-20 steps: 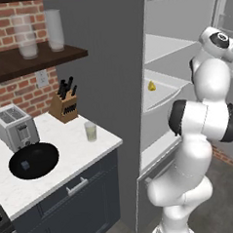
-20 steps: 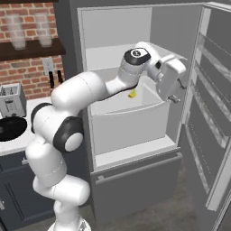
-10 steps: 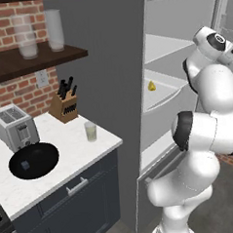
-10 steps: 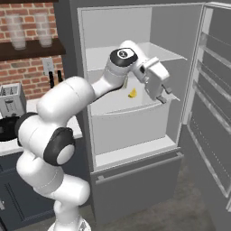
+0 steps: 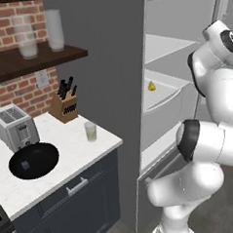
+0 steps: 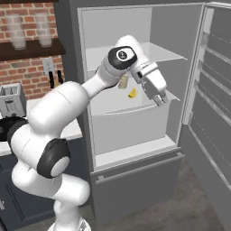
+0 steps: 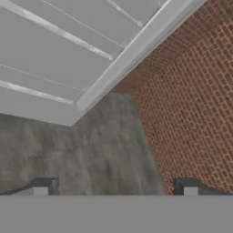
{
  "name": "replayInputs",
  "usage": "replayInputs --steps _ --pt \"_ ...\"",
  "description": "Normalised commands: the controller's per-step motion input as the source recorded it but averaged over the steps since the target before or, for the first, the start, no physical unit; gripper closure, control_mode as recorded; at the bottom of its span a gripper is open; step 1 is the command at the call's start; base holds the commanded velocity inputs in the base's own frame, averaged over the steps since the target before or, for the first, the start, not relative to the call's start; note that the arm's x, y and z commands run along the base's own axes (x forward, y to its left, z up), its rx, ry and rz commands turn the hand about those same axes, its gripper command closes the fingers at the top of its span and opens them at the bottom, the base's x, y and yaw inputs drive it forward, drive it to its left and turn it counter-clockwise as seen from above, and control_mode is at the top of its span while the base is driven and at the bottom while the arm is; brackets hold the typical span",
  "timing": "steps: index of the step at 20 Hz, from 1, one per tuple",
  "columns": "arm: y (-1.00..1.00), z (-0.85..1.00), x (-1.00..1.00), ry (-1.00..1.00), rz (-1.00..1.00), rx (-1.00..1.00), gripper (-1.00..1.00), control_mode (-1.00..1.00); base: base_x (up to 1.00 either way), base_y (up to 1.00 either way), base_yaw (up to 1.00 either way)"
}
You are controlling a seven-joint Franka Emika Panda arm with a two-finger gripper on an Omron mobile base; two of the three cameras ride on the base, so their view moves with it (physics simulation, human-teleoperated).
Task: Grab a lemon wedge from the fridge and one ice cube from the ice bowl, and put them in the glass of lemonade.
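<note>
In the right base view your two-finger gripper (image 6: 161, 100) hangs with its fingers spread wide and nothing between them, just in front of the open tall dark grey fridge (image 6: 135, 131). The small pale yellow lemon wedge (image 6: 132, 93) lies on the pale grey shelf at about ten o'clock from the fingertips, well apart. In the left base view, well off at nine o'clock, the small clear glass of lemonade (image 5: 91, 131) stands on the white counter (image 5: 62, 156), with the wide black ice bowl (image 5: 34, 160) to its left holding a tiny greyish ice cube (image 5: 25, 165).

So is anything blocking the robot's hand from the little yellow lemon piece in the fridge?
Nothing visible. The fridge door is open, the lemon wedge lies bare on its shelf, and the open gripper hangs well away from it.
</note>
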Motion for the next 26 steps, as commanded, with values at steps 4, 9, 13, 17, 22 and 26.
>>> replayInputs --steps 4,9,13,17,22,26 --pt "0.51 0.0 -0.04 -0.26 0.21 0.36 -1.0 -1.0 0.0 0.0 0.0" --pt "0.25 0.11 -0.15 -0.17 0.16 0.24 -1.0 -1.0 0.0 0.0 0.0" --pt "0.66 0.32 -0.8 -0.04 0.06 0.12 -1.0 -1.0 0.0 0.0 0.0" --pt "0.98 0.06 -0.78 0.0 0.1 0.11 -1.0 -1.0 0.0 0.0 0.0" --pt "1.0 -0.08 -0.42 0.0 0.23 0.05 -1.0 -1.0 0.0 0.0 0.0" --pt "0.99 -0.31 -0.28 -0.01 0.26 0.03 -1.0 -1.0 0.0 0.0 0.0"
